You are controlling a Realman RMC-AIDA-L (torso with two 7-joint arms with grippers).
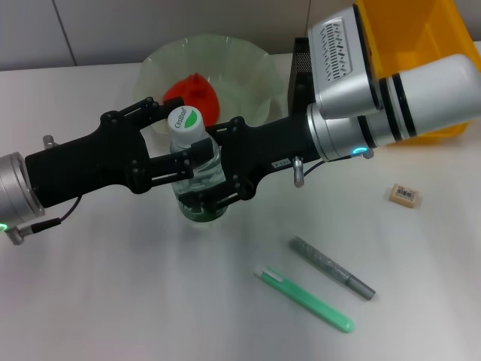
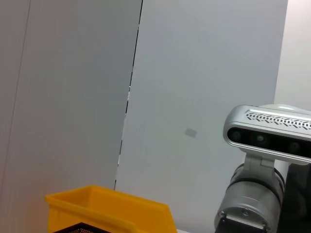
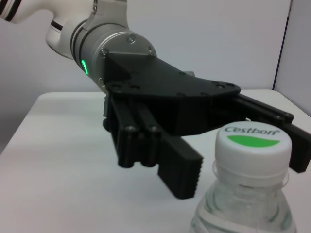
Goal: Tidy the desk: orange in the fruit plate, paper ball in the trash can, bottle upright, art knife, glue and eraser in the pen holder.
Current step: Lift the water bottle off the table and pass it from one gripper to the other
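Black hands (image 1: 197, 171), silver wrists, green lights

Pen holder (image 1: 299, 79) mostly behind right arm

A clear bottle (image 1: 197, 177) is seen with a white cap bearing a green leaf mark and a dark green base. A bright orange-red orange (image 1: 192, 96) is shown in a translucent pale-green fruit plate (image 1: 248, 64). The trash can (image 1: 421, 37) is coloured bright yellow, the pen holder (image 1: 299, 74) black mesh. The eraser (image 1: 405, 195) is beige with a white barcode sticker. A light green pen (image 1: 307, 299) and a speckled grey pen (image 1: 331, 268) are laid on a white table (image 1: 113, 301). Both grippers are finished in black.
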